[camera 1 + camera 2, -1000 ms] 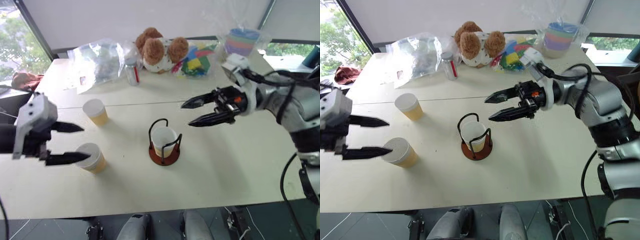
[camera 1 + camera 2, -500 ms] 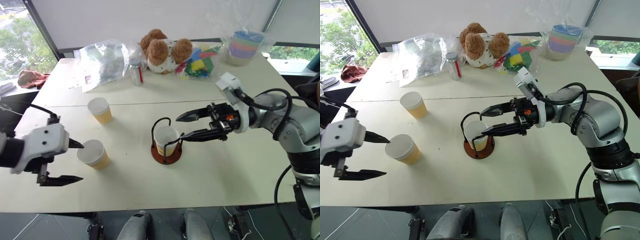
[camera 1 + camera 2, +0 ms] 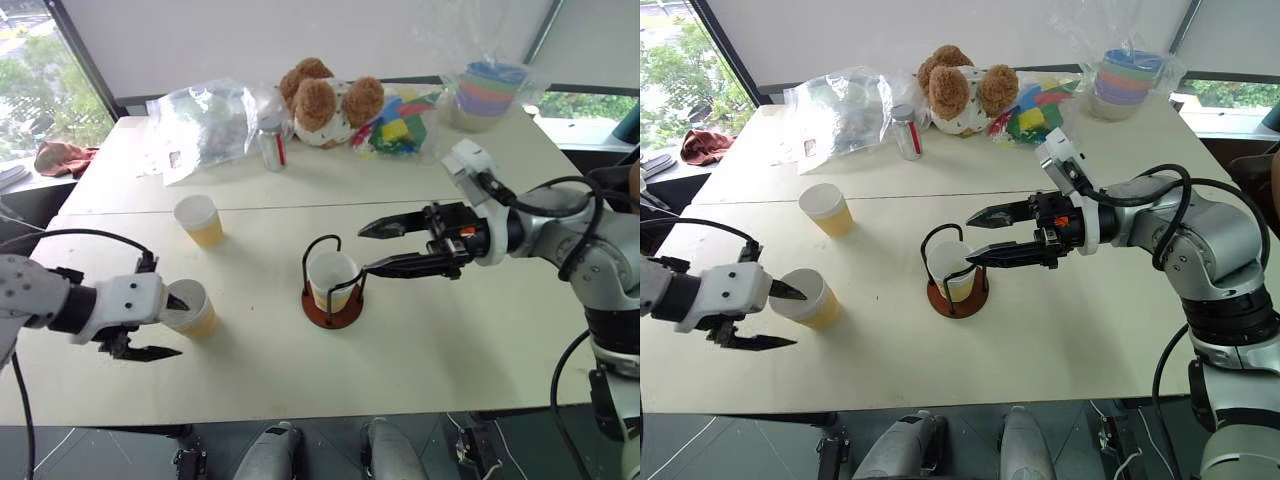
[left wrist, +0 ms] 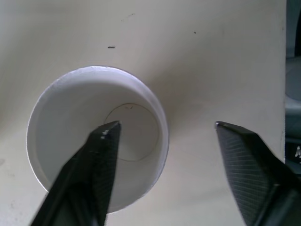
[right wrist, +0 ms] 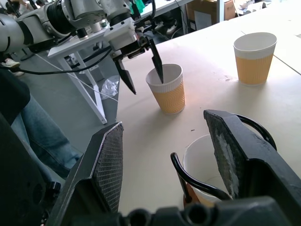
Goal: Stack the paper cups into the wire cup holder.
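Here, tapered ribbed paper cups (image 3: pixel 192 308)

No legible text or labels anywhere.

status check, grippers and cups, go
Left gripper open, one finger inside the near yellow-banded paper cup, one outside. Right gripper open, empty, beside black wire cup holder, one cup in it. Third cup free.

One paper cup (image 3: pixel 331 279) sat upright inside the wire cup holder (image 3: pixel 331 300), mid-table; a second cup (image 3: pixel 190 308) stood upright nearer the left edge; a third cup (image 3: pixel 199 220) stood farther back
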